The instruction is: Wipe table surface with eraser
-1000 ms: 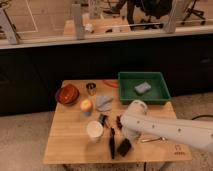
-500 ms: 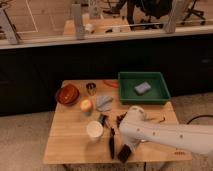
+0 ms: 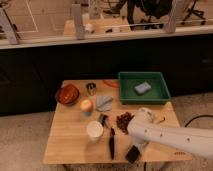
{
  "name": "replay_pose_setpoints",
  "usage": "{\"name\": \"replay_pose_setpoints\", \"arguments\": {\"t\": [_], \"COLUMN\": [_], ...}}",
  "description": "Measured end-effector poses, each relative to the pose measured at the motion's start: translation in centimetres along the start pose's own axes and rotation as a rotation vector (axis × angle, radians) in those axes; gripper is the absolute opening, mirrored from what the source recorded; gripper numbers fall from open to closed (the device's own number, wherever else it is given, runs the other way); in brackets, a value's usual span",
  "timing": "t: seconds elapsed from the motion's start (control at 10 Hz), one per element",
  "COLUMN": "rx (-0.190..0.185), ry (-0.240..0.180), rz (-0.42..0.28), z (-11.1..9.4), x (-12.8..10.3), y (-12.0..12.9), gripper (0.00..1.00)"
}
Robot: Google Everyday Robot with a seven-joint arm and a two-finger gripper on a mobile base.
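The eraser (image 3: 132, 154), a flat black block, lies on the light wooden table surface (image 3: 70, 145) close to its front edge. My white arm reaches in from the right. My gripper (image 3: 136, 146) points down at the arm's end, right on the eraser's top, and looks shut on it. The arm hides most of the gripper. A slim black stick-like tool (image 3: 112, 143) lies just left of the eraser.
A white cup (image 3: 94, 130), an orange fruit (image 3: 86, 105), a grey cloth (image 3: 104, 102), a red bowl (image 3: 67, 93), a metal cup (image 3: 91, 88) and dark red bits (image 3: 123, 121) stand on the table. A green tray (image 3: 145, 75) at the back right holds a grey-blue pad (image 3: 142, 88).
The eraser has moved towards the table's front edge and a little to the right, together with my gripper. The arm has swung forward with it.
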Motion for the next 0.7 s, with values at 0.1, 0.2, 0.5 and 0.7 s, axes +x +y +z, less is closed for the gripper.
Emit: {"name": "replay_pose_setpoints", "arguments": {"t": [0.1, 0.2, 0.5, 0.7], "rx": [0.005, 0.004, 0.010, 0.031], "ry": [0.002, 0.003, -0.002, -0.002], "rz": [0.014, 0.012, 0.014, 0.021], "z": [0.0, 0.0, -0.1, -1.0], "x": [0.7, 0.6, 0.6, 1.5], "y": [-0.3, -0.3, -0.5, -2.1], "gripper": [0.00, 0.00, 0.00, 0.00]}}
